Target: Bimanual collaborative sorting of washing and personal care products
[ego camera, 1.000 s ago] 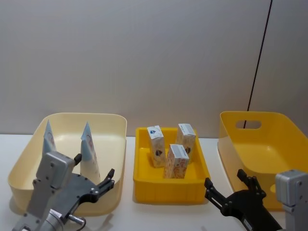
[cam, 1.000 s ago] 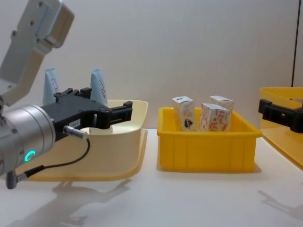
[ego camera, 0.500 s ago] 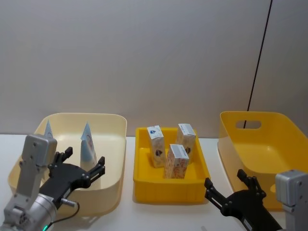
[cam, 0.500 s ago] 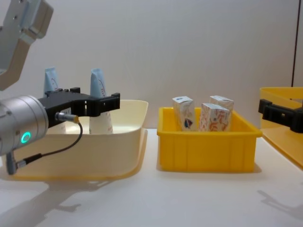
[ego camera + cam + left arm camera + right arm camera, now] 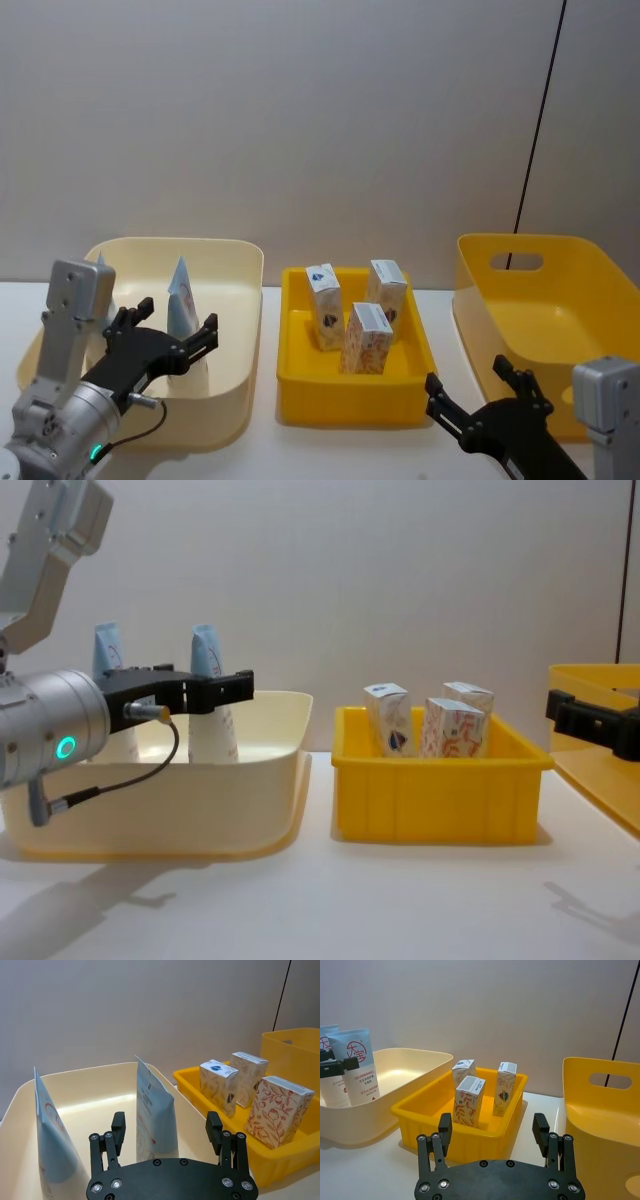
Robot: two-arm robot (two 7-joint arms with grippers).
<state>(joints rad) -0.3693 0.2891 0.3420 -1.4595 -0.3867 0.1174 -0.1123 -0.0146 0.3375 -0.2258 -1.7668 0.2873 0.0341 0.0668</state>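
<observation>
Two open fingers, one tube to catch

Nearest, the right gripper [image 5: 491, 1121] waits in front of the yellow tray [image 5: 350, 400], on its right side, fingers spread wide and holding nothing. Left of the tray, the left gripper [image 5: 166, 1121] reaches into the cream bin [image 5: 245, 300], wide open too. One pale-blue tube [image 5: 152, 1110] stands upright between its fingers, not squeezed yet. A good grab, I think, means keeping that tube in the middle, closing slowly, and pinching its thick body so it does not tip. The second tube [image 5: 50, 1130] stands further left of the tray; do not bump it. Three cartons [image 5: 366, 335] stand inside the tray.
</observation>
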